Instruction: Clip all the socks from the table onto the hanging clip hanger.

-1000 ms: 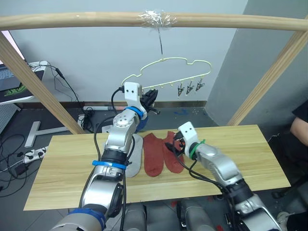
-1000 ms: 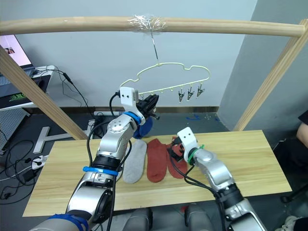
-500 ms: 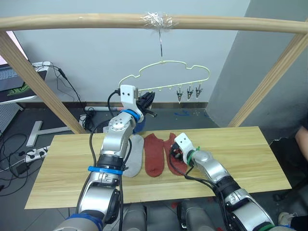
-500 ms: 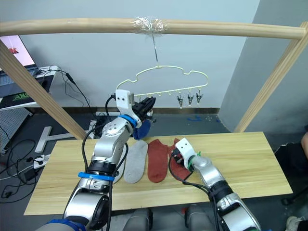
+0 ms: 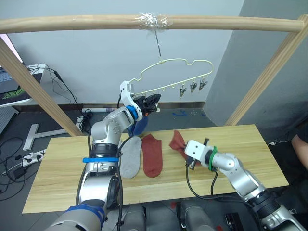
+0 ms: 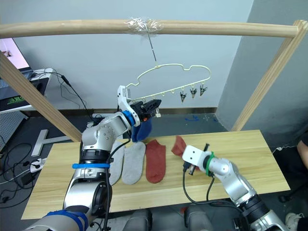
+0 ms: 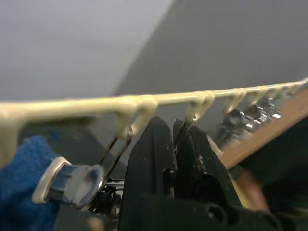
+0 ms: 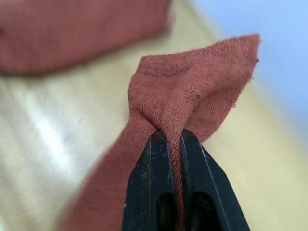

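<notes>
The right gripper (image 8: 167, 139) was clamped on a fold of a rust red sock (image 6: 180, 146), which it held lifted off the table (image 6: 250, 144), below the clip hanger (image 6: 173, 79) and toward its right end. The other red sock (image 6: 155, 154) lay flat on the table under the hanger's middle, with two grey socks (image 6: 133, 156) beside it toward the left. A blue sock (image 6: 142, 127) hung from a clip near the hanger's left end.

The left gripper (image 7: 174, 139) was up at the hanger's lower rail, its black fingers pressed together around a clip (image 7: 190, 126) just beside the one carrying the blue sock; I took it to be pinching that clip.

To do this step well, I thought the right arm should carry the sock up with its free edge uppermost, so that the edge could slide into the clip's mouth. The left gripper should keep the hanger steady, since it hung from a single hook under the wooden bar (image 6: 144, 26) and would swing at any sideways push.
</notes>
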`<action>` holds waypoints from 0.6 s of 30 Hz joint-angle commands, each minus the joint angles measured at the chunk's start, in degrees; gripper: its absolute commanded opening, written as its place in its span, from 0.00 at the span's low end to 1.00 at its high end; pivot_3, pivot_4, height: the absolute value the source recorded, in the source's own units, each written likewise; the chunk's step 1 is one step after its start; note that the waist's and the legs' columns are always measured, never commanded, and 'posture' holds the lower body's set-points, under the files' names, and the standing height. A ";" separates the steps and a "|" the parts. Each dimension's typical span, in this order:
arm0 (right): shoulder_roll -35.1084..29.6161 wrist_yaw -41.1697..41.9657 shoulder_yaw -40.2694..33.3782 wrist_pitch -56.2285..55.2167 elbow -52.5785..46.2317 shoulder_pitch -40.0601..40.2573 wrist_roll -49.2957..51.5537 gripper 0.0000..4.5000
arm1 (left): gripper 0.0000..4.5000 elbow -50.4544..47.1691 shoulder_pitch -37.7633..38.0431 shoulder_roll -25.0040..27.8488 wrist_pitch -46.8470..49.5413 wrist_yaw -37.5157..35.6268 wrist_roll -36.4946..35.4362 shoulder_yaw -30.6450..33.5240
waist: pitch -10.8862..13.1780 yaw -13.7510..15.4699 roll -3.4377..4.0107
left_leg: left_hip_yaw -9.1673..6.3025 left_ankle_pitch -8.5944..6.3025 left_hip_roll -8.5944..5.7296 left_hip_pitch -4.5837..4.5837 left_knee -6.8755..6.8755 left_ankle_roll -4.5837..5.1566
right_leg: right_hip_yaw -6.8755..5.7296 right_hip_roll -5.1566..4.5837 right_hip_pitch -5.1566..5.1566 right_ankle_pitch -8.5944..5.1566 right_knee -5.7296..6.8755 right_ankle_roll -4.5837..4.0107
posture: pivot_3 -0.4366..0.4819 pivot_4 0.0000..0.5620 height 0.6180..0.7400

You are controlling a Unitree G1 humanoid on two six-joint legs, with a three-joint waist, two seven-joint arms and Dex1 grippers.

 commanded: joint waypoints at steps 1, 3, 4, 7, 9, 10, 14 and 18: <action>-0.59 0.99 0.67 -2.46 -5.44 -1.71 -3.29 0.02 | 0.00 0.53 -0.48 0.56 9.90 0.57 -5.59 3.10 | -0.02 -0.11 -0.02 | -0.02 0.00 0.00 0.02 -0.01 0.00 | -0.01 0.00 0.02 0.00 0.00 0.00 | 0.59 0.31 1.00; -0.56 1.47 1.15 -2.59 -6.83 -3.13 -5.12 0.02 | 0.00 0.28 -1.27 0.46 12.87 1.20 -8.10 4.79 | -0.02 -0.04 -0.02 | -0.05 0.00 0.00 0.01 -0.02 0.00 | -0.03 0.00 0.02 0.00 -0.01 0.00 | 0.58 0.30 1.00; -0.45 1.83 1.38 -2.59 -7.24 -3.59 -5.78 0.02 | 0.00 0.18 -1.56 0.28 13.74 1.76 -8.89 5.44 | -0.02 -0.01 -0.02 | -0.05 0.00 0.00 0.00 -0.02 -0.01 | -0.03 0.00 0.02 0.00 -0.02 0.00 | 0.58 0.30 1.00; 0.50 2.17 1.98 -2.22 -7.52 -4.55 -7.22 0.02 | 0.00 -0.79 -1.68 -0.03 15.09 2.22 -9.79 5.39 | -0.02 0.06 -0.03 | -0.03 0.01 -0.02 -0.01 -0.01 -0.01 | -0.02 -0.03 0.02 0.00 -0.04 0.00 | 0.58 0.29 1.00; 0.71 2.11 2.24 -2.58 -7.02 -5.18 -8.39 0.02 | 0.00 -1.31 -1.48 -0.47 15.85 2.62 -10.46 5.56 | -0.02 0.15 -0.03 | -0.04 0.01 -0.02 -0.01 -0.01 -0.02 | -0.03 -0.03 0.02 0.00 -0.03 0.00 | 0.58 0.29 1.00; 0.76 2.11 2.28 -2.83 -6.78 -5.54 -8.96 0.02 | 0.00 -1.58 -1.39 -0.63 16.32 2.67 -10.78 5.64 | -0.02 0.18 -0.03 | -0.04 0.01 -0.02 -0.01 -0.01 -0.02 | -0.03 -0.03 0.02 0.00 -0.03 0.00 | 0.58 0.29 1.00; 0.94 2.12 2.12 -3.04 -7.50 -6.79 -11.01 0.02 | 0.00 -3.19 -0.32 -0.62 17.60 2.89 -11.55 5.31 | -0.02 0.23 -0.03 | -0.03 0.01 -0.03 -0.02 -0.01 -0.02 | -0.02 -0.04 0.02 0.00 -0.04 0.00 | 0.58 0.29 1.00; 0.94 2.67 2.18 -3.05 -8.72 -7.69 -12.55 0.02 | 0.00 -3.49 0.32 0.03 17.79 2.60 -11.49 4.80 | -0.02 0.22 -0.03 | -0.04 0.01 -0.03 -0.01 -0.01 -0.03 | -0.03 -0.04 0.02 0.00 -0.03 0.00 | 0.58 0.29 1.00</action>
